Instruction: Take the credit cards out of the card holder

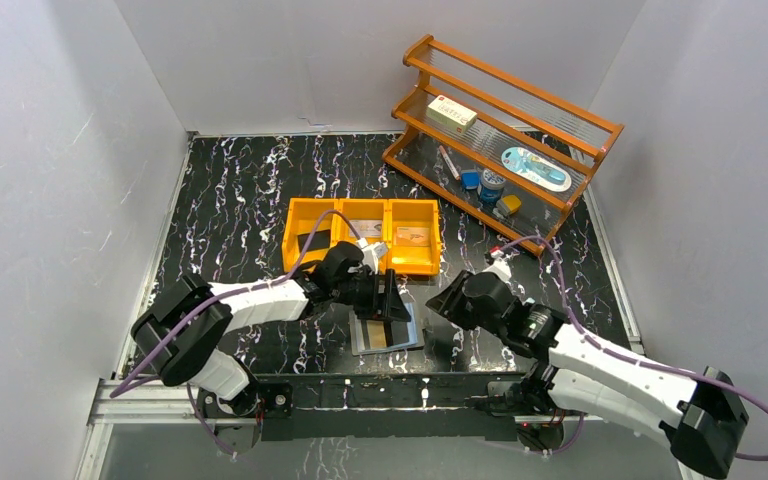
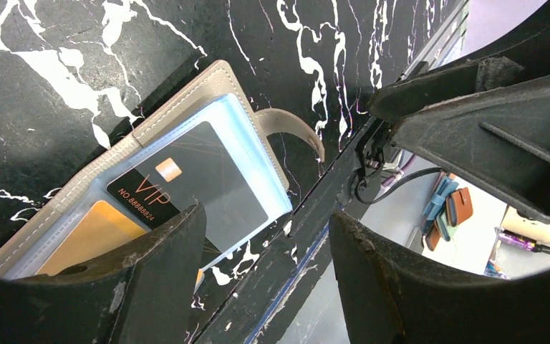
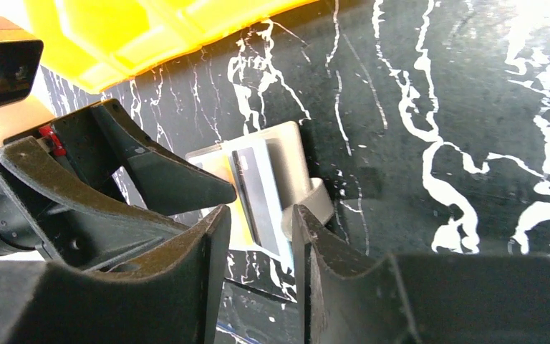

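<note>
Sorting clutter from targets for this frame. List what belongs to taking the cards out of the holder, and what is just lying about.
Job: card holder, black VIP card, tan-orange card.
Lying about: orange bin, wooden rack, cream box on the rack.

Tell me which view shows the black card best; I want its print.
Left wrist: the black card faces up in the card holder, VIP print legible. Right wrist shows a foreshortened strip; top external, too small to read.

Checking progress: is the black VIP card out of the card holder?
No, the black VIP card sits tucked under the clear lining of the card holder.
</note>
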You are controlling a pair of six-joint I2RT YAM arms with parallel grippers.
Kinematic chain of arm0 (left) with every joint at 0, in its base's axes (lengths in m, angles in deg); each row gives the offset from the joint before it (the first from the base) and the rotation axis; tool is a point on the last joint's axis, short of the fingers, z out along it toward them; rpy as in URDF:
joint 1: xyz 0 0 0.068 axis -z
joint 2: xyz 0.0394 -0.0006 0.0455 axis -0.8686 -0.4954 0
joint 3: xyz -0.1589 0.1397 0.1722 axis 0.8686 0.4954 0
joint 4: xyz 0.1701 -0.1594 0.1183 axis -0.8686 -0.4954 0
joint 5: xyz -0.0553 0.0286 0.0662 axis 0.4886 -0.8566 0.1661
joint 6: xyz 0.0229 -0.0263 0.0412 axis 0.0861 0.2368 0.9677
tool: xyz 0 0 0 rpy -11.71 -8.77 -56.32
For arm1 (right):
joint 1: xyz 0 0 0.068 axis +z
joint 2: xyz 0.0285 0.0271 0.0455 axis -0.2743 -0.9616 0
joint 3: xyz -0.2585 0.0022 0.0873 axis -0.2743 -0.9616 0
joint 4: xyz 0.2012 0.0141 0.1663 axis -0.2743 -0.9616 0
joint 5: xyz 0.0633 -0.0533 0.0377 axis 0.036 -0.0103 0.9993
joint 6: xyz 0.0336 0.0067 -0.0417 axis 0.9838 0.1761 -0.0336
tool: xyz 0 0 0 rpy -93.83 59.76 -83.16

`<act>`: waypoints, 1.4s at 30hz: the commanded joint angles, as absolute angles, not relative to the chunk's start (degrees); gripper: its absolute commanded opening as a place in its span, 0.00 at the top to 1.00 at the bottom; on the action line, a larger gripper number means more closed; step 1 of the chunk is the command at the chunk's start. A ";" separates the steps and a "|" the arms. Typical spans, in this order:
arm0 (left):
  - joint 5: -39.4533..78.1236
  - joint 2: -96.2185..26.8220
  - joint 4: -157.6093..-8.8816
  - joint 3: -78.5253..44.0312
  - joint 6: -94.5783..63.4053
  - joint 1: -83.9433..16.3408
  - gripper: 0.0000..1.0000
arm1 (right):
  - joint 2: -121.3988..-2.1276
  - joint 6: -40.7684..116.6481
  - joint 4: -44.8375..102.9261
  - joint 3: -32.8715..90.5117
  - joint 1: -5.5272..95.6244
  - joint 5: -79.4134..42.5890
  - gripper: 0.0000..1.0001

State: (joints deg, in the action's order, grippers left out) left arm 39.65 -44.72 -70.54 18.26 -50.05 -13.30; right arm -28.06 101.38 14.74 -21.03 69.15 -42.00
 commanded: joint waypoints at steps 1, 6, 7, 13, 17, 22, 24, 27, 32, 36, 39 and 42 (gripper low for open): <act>36.57 -43.59 -71.46 17.36 -49.42 -12.41 0.38 | -22.32 101.84 11.82 -23.10 68.96 -45.28 0.53; 29.43 -35.52 -77.75 19.33 -48.84 -12.40 0.37 | -20.36 99.42 12.19 -22.72 68.96 -42.30 0.52; 27.76 -33.42 -79.51 19.56 -48.49 -12.40 0.36 | -20.56 98.87 12.36 -22.51 69.00 -41.64 0.52; 19.11 -25.25 -91.32 19.10 -45.97 -12.47 0.34 | -23.32 96.68 13.75 -22.17 68.97 -37.37 0.50; 16.08 -19.23 -94.82 20.61 -50.47 -12.50 0.32 | -27.49 91.57 18.67 -18.93 69.01 -29.10 0.50; 14.34 -17.13 -94.90 20.28 -52.37 -12.49 0.31 | -45.00 85.52 16.44 -7.54 69.01 -23.60 0.55; 14.07 -17.99 -96.16 18.13 -52.43 -12.53 0.31 | -51.64 85.24 14.84 -4.40 68.96 -26.25 0.58; 15.31 -19.29 -93.83 18.39 -52.53 -12.49 0.31 | -57.26 84.66 14.85 -4.60 69.01 -27.02 0.62; 17.31 -20.65 -90.85 19.26 -52.83 -12.49 0.31 | -59.43 85.80 13.08 -6.65 68.92 -32.10 0.64; 18.08 -21.17 -89.78 19.10 -53.05 -12.50 0.31 | -60.04 86.66 13.66 -7.82 68.66 -32.39 0.64; 18.43 -21.11 -89.38 18.91 -53.13 -12.56 0.31 | -60.48 86.83 14.07 -8.03 68.57 -31.09 0.64; 19.56 -21.62 -88.00 18.71 -53.31 -12.52 0.31 | -60.32 87.29 15.38 -8.90 68.52 -29.88 0.64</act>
